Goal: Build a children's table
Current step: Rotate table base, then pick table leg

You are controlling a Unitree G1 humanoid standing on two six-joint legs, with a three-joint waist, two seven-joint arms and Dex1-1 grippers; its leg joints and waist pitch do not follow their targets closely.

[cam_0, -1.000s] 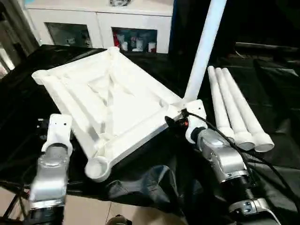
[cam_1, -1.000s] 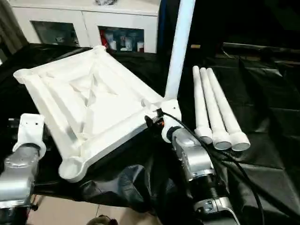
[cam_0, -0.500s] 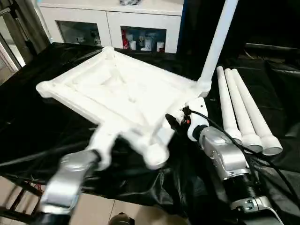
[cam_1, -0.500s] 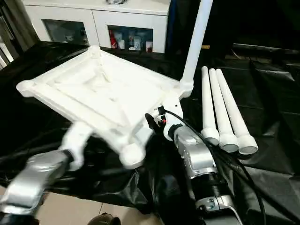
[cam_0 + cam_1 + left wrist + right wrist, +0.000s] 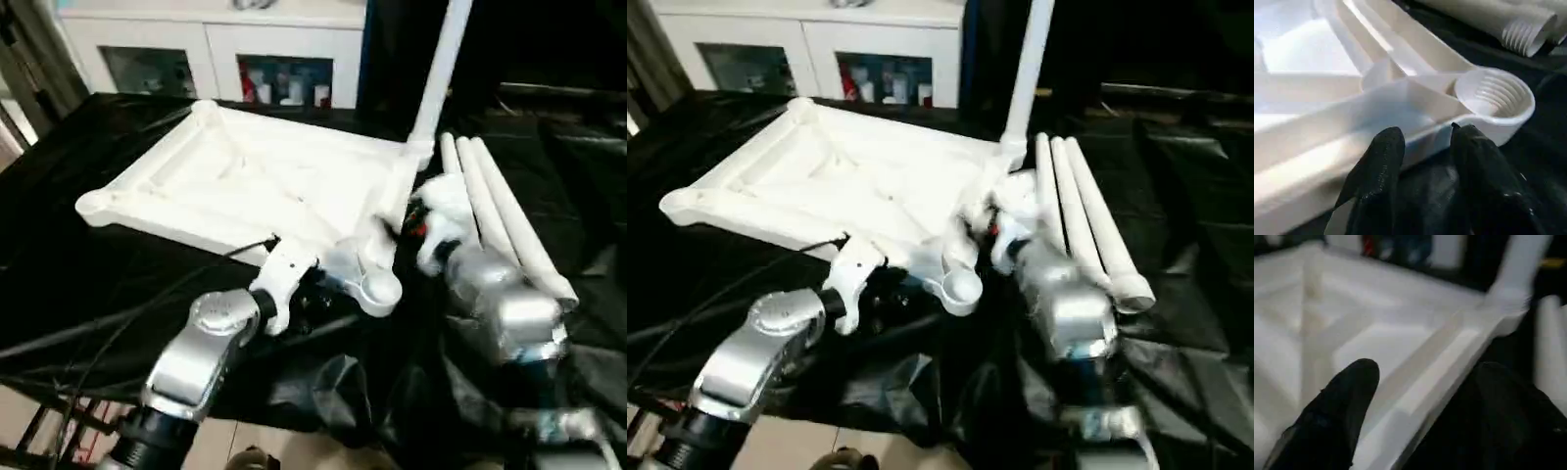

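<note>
The children's table's white tabletop (image 5: 265,181) lies ribbed side up on the black cloth. One leg (image 5: 438,69) stands upright in its far right corner socket. Three loose legs (image 5: 500,215) lie side by side to the right. My left gripper (image 5: 1422,134) is open, its fingertips (image 5: 1383,147) against the outer wall of the near rim, just beside the empty threaded corner socket (image 5: 1494,95). My right gripper (image 5: 1425,367) is open and straddles the tabletop's right rim, one finger (image 5: 1352,382) over the ribbed inside and the other outside.
A white cabinet (image 5: 196,49) with glass doors stands behind the black-draped work table (image 5: 78,274). The cloth's front edge hangs over bare floor (image 5: 49,431). A thin cable (image 5: 147,304) trails along the cloth by my left arm.
My left arm has swung in from the tabletop's left side to its near rim by the corner socket. The tabletop has turned on the cloth, near corner going right. The camera shifted too.
</note>
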